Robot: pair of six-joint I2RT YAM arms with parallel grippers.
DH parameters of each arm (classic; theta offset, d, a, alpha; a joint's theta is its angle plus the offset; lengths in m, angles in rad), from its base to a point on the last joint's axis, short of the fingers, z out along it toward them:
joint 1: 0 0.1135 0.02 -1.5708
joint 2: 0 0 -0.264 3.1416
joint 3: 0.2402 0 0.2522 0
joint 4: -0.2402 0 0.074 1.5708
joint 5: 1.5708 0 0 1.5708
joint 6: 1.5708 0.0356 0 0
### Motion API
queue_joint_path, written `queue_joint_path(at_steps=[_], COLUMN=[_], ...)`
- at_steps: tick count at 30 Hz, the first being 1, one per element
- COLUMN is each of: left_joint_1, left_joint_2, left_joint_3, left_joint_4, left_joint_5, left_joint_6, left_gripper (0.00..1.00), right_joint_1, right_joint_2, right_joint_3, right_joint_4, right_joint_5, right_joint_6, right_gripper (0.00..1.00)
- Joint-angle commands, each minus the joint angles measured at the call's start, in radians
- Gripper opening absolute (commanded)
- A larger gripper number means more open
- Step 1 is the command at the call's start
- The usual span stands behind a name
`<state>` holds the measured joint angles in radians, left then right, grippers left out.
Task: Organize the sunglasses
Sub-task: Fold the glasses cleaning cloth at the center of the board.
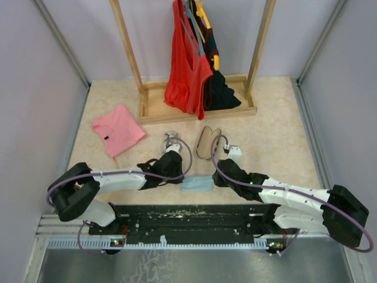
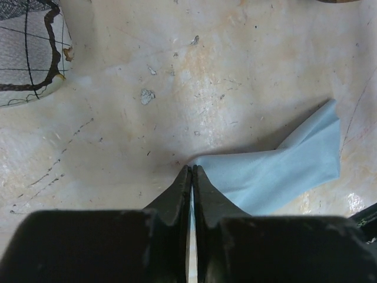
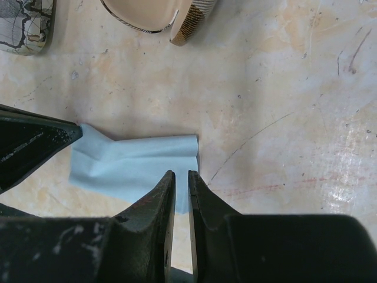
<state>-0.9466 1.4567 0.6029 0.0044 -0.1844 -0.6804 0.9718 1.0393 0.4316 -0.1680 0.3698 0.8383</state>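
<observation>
With left gripper (image 2: 192, 168) clamped on corner of light blue cloth square (image 2: 283, 171), right gripper (image 3: 181, 174) slightly open at opposite edge, by worktop (image 1: 271, 118) near edge: close right gripper, then lift together, level, gently taut.

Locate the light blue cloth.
In the top view, the light blue cloth lies mid-table between the left pincer and right pincer, just nearer the bases than the brown case.

1. The table (image 2: 235, 71) has a beige stone-look top. It is smooth with a faint sheen, scuffed and scratched.
2. The light blue cloth (image 2: 283, 171) is thin, matt fabric, softly creased.
3. The left tool (image 2: 191, 168) looks like matt black plastic.
4. The case (image 3: 147, 15) has a smooth cream lining and a finely ribbed brown-gold rim.
5. The rack (image 1: 132, 53) is bare pale wood, matt.
6. The red garment (image 1: 185, 76) and the pink top (image 1: 118, 130) are both soft, matt cloth.
</observation>
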Motion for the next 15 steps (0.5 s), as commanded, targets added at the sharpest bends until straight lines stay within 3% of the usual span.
queue_joint_path(at_steps=[1,15], left_joint_1=[0.003,0.016], left_joint_2=[0.014,0.024], left_joint_3=[0.021,0.085], left_joint_4=[-0.007,-0.039], left_joint_5=[0.007,-0.027], left_joint_6=[0.011,0.046], left_gripper=[0.05,0.00], right_joint_1=[0.000,-0.001], right_joint_2=[-0.026,-0.028], right_joint_3=[-0.004,-0.009], right_joint_4=[0.025,0.030], right_joint_5=[0.014,0.006], right_joint_6=[0.002,0.005], right_gripper=[0.15,0.15])
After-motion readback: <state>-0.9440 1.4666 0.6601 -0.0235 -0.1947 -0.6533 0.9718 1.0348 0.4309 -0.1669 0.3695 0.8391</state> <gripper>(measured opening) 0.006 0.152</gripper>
